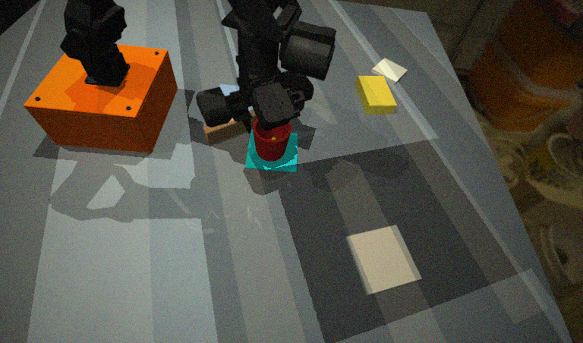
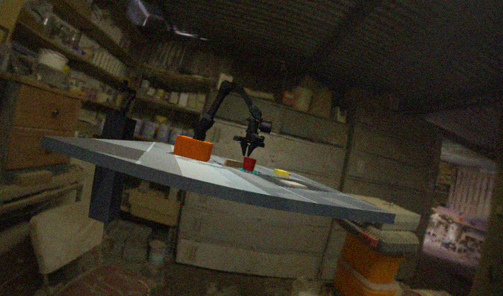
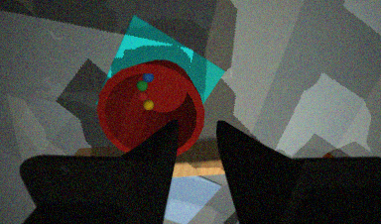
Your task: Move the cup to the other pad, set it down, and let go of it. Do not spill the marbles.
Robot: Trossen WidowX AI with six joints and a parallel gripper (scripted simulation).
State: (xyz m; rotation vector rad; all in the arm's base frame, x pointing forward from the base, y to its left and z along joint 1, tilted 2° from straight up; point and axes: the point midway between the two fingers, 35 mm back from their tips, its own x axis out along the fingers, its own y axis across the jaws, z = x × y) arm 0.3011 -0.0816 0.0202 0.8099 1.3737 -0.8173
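- The claw is partly open, a narrow gap between the two dark fingers, and holds nothing. In the exterior view its tips hang just above the cup's rim, not touching it.
- Key relation: the red round open-topped cup lies directly below the claw and a little ahead of it. In the wrist view one finger lines up over the cup's inside and the other outside it, so the near wall sits under the gap. My read: a straight descent would pinch that wall.
- Cup axis: it stands upright with its long axis vertical and its mouth facing up at the claw. Being round, it offers no preferred side.
- Contents: four small marbles, blue, green, red and yellow, rest on the cup floor.
- Location: the cup stands on the flat teal square pad, on the grey striped counter.
- Target, by my judgement: the teal square pad the cup now stands on.
- Task stage: transfer done, cup set down and let go of.
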